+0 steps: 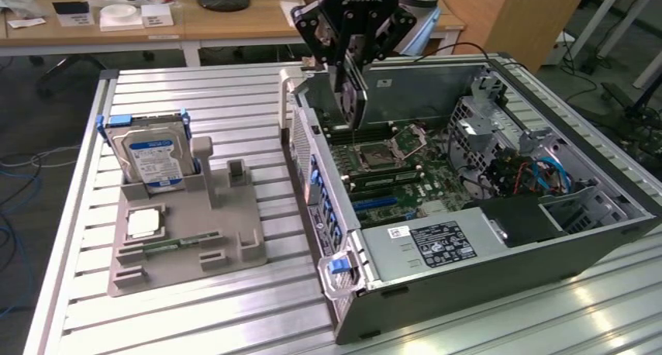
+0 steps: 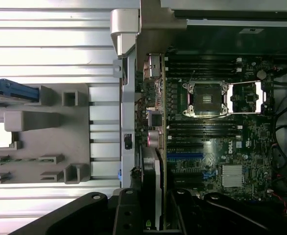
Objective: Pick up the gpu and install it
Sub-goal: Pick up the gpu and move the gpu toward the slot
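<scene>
Now gripper (image 1: 355, 59) grasping gpu (image 1: 354, 99) upright above case (image 1: 497, 270); wrist view shows gpu edge-on over motherboard (image 2: 216, 142) edge

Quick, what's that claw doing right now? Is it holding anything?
Gripper: closed on the gpu, held on edge above the open computer case.

From above, the open computer case (image 1: 497, 281) is leaving its motherboard (image 1: 398, 177) reachable. The gripper (image 1: 349, 60), clamping the upright gpu (image 1: 357, 99), is taking up the room just inside the case wall on the exterior view's left. A drive cage (image 1: 497, 126) and blue cables (image 1: 548, 173) are crowding the exterior view's right; the power supply (image 1: 445, 242) is blocking the near end. Bare table (image 1: 207, 99) is lying open between case and grey fixture (image 1: 186, 246), where a hard drive (image 1: 155, 157) is standing upright.
</scene>
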Robot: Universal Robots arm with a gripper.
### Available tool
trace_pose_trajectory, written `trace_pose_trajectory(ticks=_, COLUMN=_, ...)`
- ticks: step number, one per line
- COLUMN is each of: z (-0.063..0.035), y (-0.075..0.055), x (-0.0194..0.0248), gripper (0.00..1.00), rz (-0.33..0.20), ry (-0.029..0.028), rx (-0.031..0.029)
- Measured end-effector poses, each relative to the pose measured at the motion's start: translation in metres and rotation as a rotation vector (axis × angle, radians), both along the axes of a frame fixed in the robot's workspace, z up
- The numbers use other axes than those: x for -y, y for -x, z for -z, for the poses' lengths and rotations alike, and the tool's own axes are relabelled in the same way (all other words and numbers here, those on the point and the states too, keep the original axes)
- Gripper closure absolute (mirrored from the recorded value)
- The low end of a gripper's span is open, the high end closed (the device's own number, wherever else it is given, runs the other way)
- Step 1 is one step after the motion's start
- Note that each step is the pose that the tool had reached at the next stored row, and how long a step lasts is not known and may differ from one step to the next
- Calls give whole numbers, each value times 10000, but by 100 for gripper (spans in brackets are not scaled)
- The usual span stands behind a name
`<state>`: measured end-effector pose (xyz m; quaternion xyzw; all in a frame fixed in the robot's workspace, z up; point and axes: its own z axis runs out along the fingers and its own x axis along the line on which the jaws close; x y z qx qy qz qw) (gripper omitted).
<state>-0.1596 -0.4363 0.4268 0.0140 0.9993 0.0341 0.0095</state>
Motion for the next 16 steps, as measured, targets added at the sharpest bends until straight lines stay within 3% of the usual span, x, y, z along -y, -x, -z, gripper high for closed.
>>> trace_pose_trajectory(ticks=16, z=0, y=-240, x=0, gripper=72, rz=0, ry=0, rx=0)
